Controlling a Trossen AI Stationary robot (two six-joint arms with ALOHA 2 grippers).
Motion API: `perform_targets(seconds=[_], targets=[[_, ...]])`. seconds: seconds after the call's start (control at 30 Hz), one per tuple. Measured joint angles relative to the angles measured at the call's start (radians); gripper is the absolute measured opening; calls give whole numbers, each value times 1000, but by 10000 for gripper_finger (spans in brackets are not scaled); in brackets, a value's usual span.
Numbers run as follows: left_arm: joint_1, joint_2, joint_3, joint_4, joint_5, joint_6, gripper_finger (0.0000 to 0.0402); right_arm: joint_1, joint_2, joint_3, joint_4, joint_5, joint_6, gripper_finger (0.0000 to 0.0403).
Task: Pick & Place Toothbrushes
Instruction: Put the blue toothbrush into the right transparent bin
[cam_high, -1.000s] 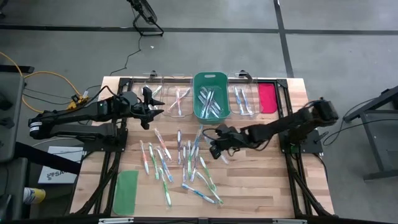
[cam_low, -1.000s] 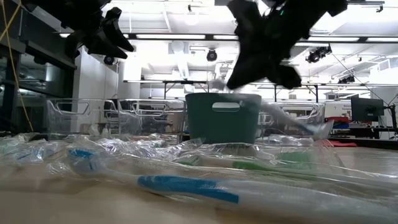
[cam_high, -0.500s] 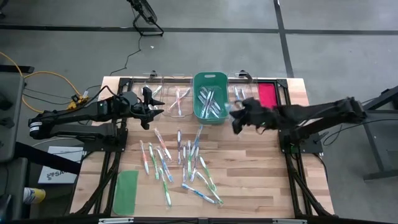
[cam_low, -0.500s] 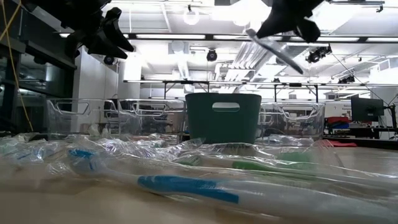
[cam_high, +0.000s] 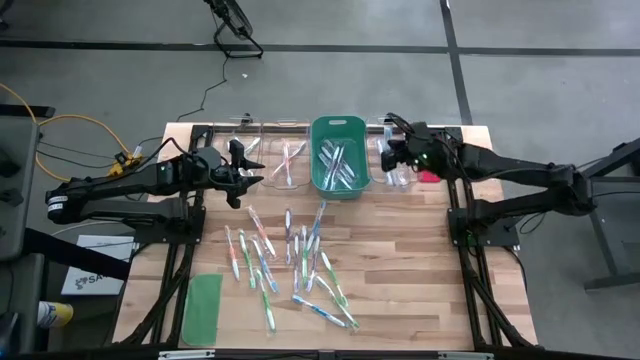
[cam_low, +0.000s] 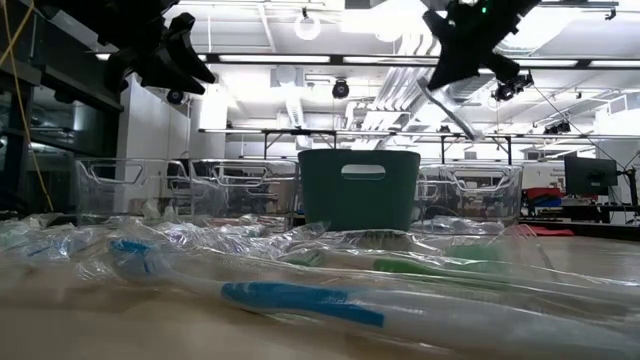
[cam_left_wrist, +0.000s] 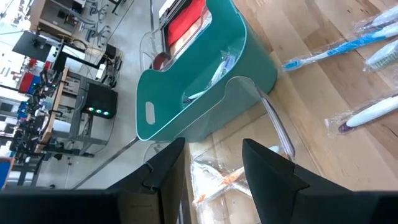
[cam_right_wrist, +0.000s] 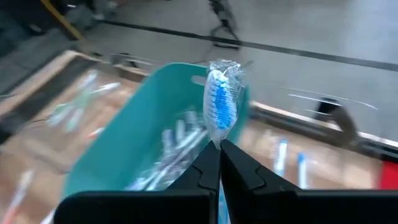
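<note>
Several wrapped toothbrushes (cam_high: 290, 260) lie loose on the wooden table's middle; more of them fill the teal bin (cam_high: 340, 155). My right gripper (cam_high: 392, 152) hangs above the clear bin (cam_high: 397, 172) to the right of the teal one, shut on one blue-bristled toothbrush (cam_right_wrist: 219, 102), which also shows in the low view (cam_low: 447, 105). My left gripper (cam_high: 243, 172) stays open in the air near the far left clear bins, with nothing between its fingers (cam_left_wrist: 165, 171). My right gripper pinches the wrapped toothbrush between its two shut fingers (cam_right_wrist: 205, 165), just behind the head (cam_right_wrist: 217, 140). The blue-bristled head sticks out beyond the fingertips. The fingers slant down toward the far side. The brush is lifted clear of table and bins.
A clear bin (cam_high: 287, 160) left of the teal one holds a few toothbrushes. A red-pink lid (cam_high: 432, 150) lies at the far right, partly under my right arm. A green lid (cam_high: 203, 308) lies at the near left.
My right gripper has risen from the loose toothbrushes at the table's middle and swung toward the far right, past the teal bin, carrying the toothbrush clear of the table. It stayed shut.
</note>
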Motion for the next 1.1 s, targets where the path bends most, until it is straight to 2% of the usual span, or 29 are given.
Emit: perform_targets(seconds=[0.4, 0.83, 0.97, 1.1], targets=[[0, 0, 0, -38, 0, 0, 155, -174, 187, 0, -7, -24, -5, 3], [0, 0, 0, -45, 0, 0, 155, -220, 349, 0, -8, -23, -3, 4], [0, 0, 0, -45, 0, 0, 155, -225, 349, 0, -6, -21, -3, 23], [0, 0, 0, -47, 0, -3, 155, -238, 349, 0, -7, -16, -3, 67]])
